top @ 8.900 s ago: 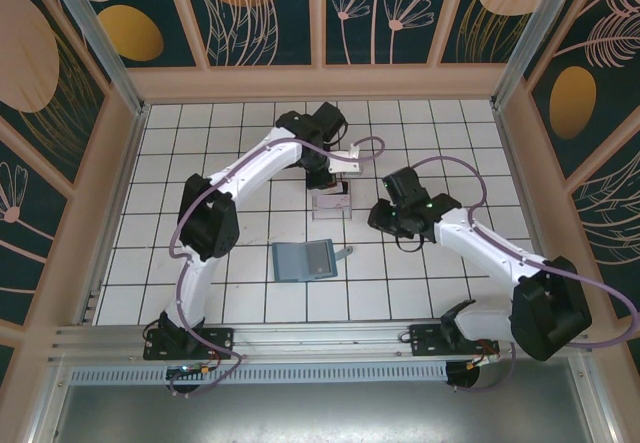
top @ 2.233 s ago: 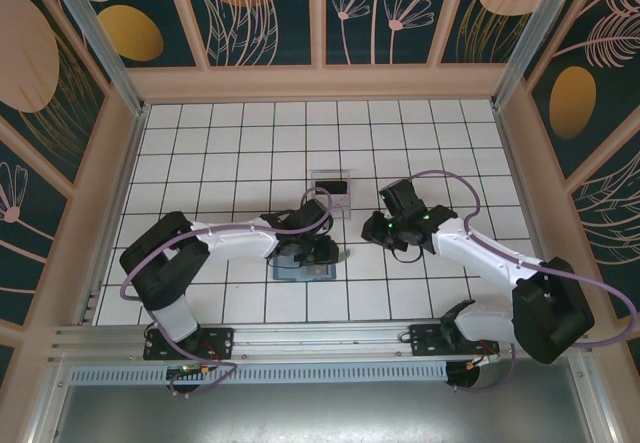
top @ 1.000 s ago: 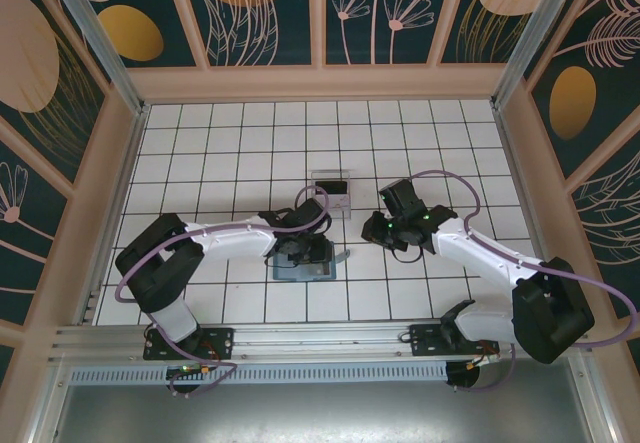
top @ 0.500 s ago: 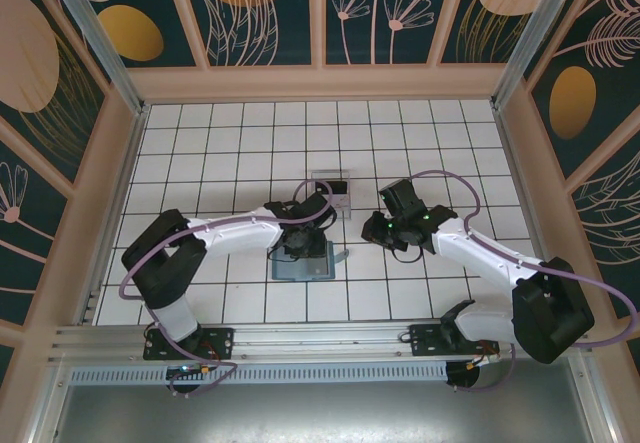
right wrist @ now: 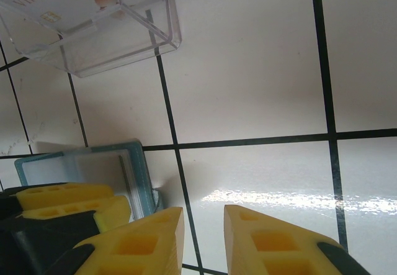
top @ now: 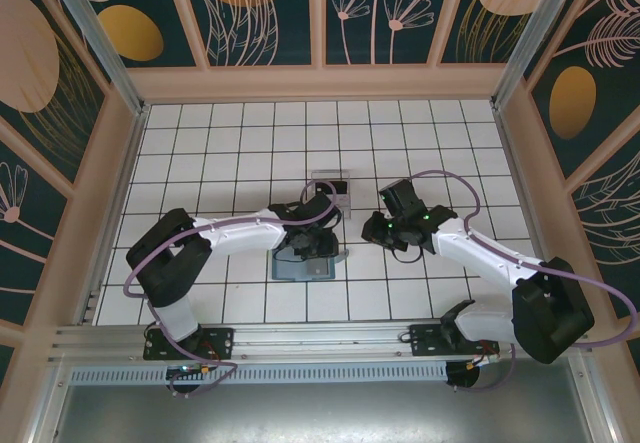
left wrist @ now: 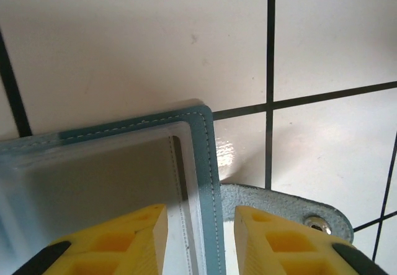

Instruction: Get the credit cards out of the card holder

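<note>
Ok, card holder [top: 300,271] lies open and flat on the worktop [top: 200,163], toward the near edge and roughly midway between the left and right edges. Over it is the left gripper [left wrist: 200,219], jaws slightly spread and straddling the holder's stitched right edge. One finger [left wrist: 124,238] is above the grey-blue inside, the other above the strap tab [left wrist: 273,200]; can't tell whether either touches. A pale card [left wrist: 93,175] sits in the inner pocket. Just right of the holder, the right gripper [right wrist: 203,219] hangs over bare tile, jaws a narrow gap apart with nothing between them. Farther in, near the worktop's middle, a clear tray [right wrist: 164,36] holds a printed card [right wrist: 80,2] marked "VIP card".
</note>
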